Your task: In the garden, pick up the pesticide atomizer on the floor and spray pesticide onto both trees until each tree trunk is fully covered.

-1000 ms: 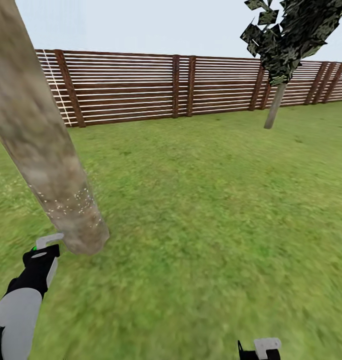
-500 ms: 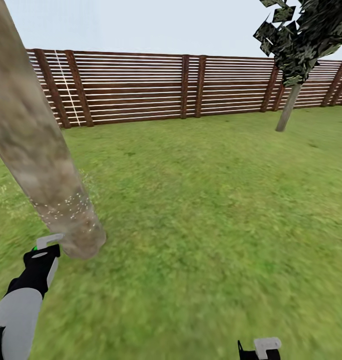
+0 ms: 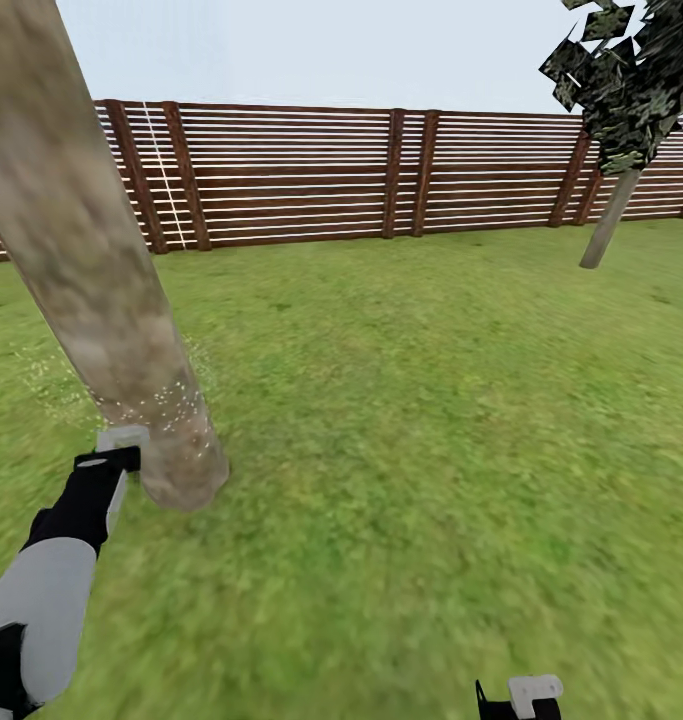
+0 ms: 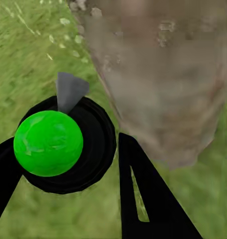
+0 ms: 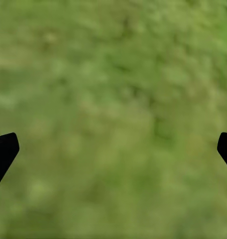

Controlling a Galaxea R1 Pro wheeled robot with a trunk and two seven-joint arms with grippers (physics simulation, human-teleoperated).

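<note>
thick tree trunk (image 3: 111,330) blocking left, open grass (image 3: 431,420) right, fence (image 3: 381,175) far

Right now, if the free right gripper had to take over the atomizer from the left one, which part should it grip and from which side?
Probably the black round body under the green cap, coming from the side away from the tree trunk. The left gripper has its fingers either side of the body, the grey nozzle points at the trunk, and the right gripper hangs open over grass.

left arm (image 3: 41,600): grey-white forearm, black wrist | left tool (image 4: 68,164): black fingers (image 4: 143,199), one slotted
</note>
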